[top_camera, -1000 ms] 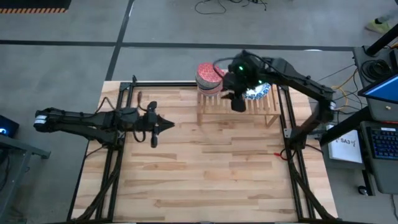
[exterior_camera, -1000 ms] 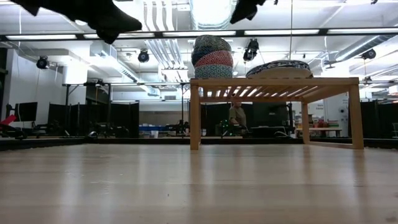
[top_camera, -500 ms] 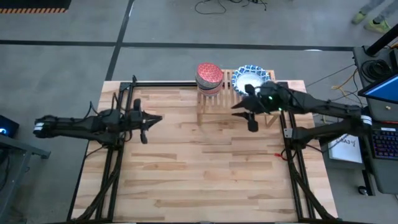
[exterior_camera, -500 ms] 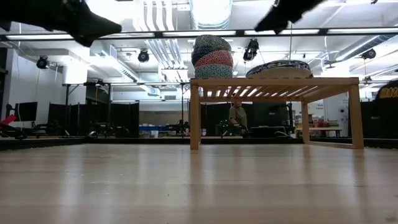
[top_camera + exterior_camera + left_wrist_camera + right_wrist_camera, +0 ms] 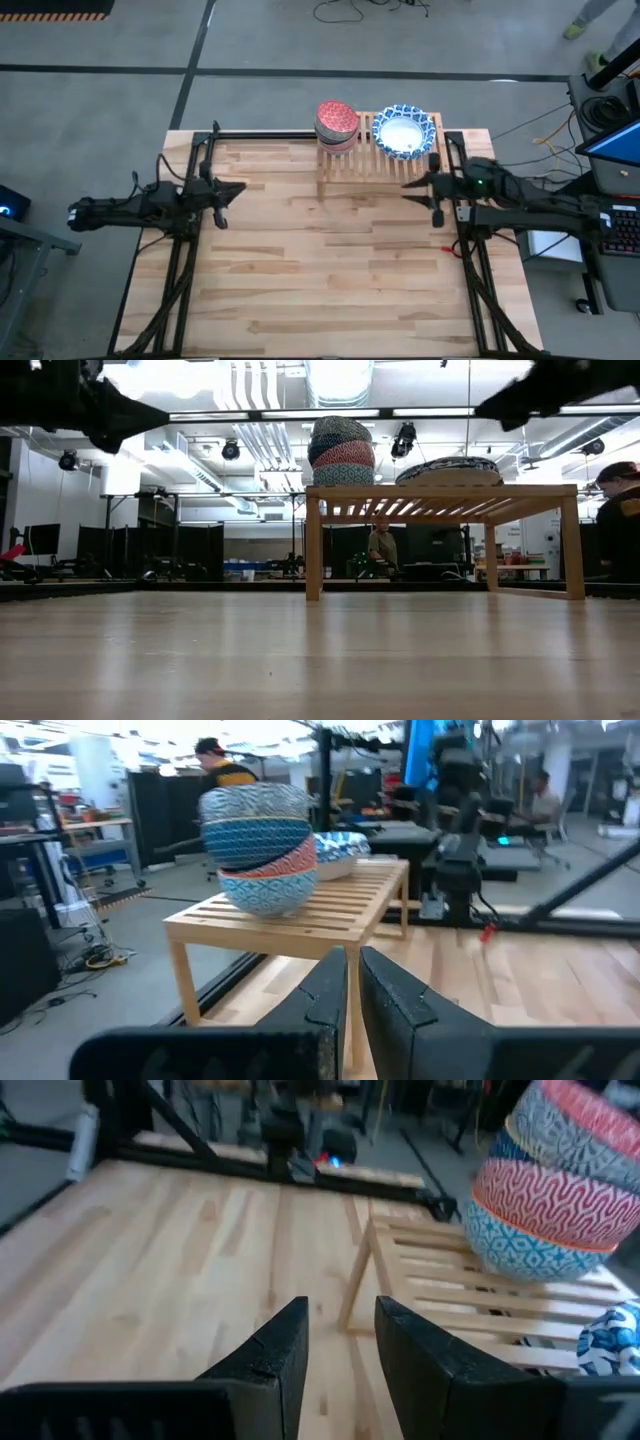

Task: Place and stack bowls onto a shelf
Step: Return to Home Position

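Observation:
The wooden slatted shelf point(image 5: 380, 163) stands at the table's far side. On its left end sits a stack of small patterned bowls point(image 5: 337, 122), topped by a red one. On its right end rests a large blue-and-white bowl point(image 5: 405, 132) with a white inside, on its own. My left gripper point(image 5: 240, 187) hangs shut over the table's left edge, pointing level toward the shelf point(image 5: 300, 920). My right gripper point(image 5: 408, 185) hovers open and empty near the shelf's right front leg, pointing toward the table's left point(image 5: 340, 1308).
Black frame rails point(image 5: 190, 250) run along both side edges of the table. A desk with a laptop and keyboard point(image 5: 615, 215) stands off the right side. A person point(image 5: 618, 510) shows at the right and another point(image 5: 381, 546) far behind the shelf.
My right gripper has drawn back from above the large bowl toward the table's right edge, sinking and tipping from pointing down to nearly level. My left gripper has pulled back toward the left edge. The bowls have stayed in place on the shelf.

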`<state>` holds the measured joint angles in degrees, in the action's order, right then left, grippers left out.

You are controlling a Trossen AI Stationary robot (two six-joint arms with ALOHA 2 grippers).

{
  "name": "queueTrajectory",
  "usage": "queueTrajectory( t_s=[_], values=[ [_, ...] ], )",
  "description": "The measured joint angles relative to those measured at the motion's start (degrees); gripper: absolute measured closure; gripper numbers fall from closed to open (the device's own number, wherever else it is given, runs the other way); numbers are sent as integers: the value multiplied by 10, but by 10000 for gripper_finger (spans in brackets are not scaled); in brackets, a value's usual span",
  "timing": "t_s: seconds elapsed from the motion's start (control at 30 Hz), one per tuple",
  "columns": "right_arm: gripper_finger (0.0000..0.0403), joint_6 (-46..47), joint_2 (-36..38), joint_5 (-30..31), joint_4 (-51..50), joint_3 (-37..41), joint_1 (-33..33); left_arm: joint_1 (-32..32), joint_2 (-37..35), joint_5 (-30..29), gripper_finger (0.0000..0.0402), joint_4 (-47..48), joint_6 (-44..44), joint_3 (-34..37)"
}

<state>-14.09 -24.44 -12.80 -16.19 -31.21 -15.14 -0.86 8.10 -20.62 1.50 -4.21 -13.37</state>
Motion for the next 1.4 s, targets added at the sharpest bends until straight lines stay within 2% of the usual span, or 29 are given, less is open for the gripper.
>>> queueTrajectory(
  t_s=[0.23, 0.37, 0.43, 0.53, 0.63, 0.73, 0.77, 0.87, 1.0, 1.13, 1.23, 1.4],
  values=[
    [304, 27, 142, -54, 101, 75, 0, 0, -82, -23, 388, -1, 15, 40],
    [310, 49, 208, -76, 190, 125, 1, 1, -76, -58, 388, -2, 28, 54],
    [313, 55, 241, -75, 182, 158, 0, 2, -75, -59, 388, 0, 30, 63],
    [319, 60, 243, -69, 210, 201, 0, 2, -82, -58, 388, -2, 46, 74],
    [326, 65, 220, -66, 287, 249, 0, 2, -81, -59, 388, -2, 62, 81],
    [333, 87, 207, -33, 337, 305, 0, 2, -81, -59, 388, -11, 68, 91],
    [335, 101, 205, -30, 345, 305, 0, 2, -81, -59, 388, -17, 65, 94],
    [342, 118, 206, -26, 289, 303, 0, 2, -76, -59, 388, -21, 59, 97],
    [349, 144, 207, -27, 285, 303, 0, 2, -69, -59, 388, -16, 78, 98],
    [351, 187, 206, -66, 284, 303, 0, 2, -69, -59, 388, -16, 78, 97],
    [348, 228, 202, -66, 283, 303, 0, 2, -69, -59, 388, -15, 78, 97],
    [343, 218, 201, -67, 282, 303, 0, 2, -69, -59, 388, -15, 78, 97]
  ],
)
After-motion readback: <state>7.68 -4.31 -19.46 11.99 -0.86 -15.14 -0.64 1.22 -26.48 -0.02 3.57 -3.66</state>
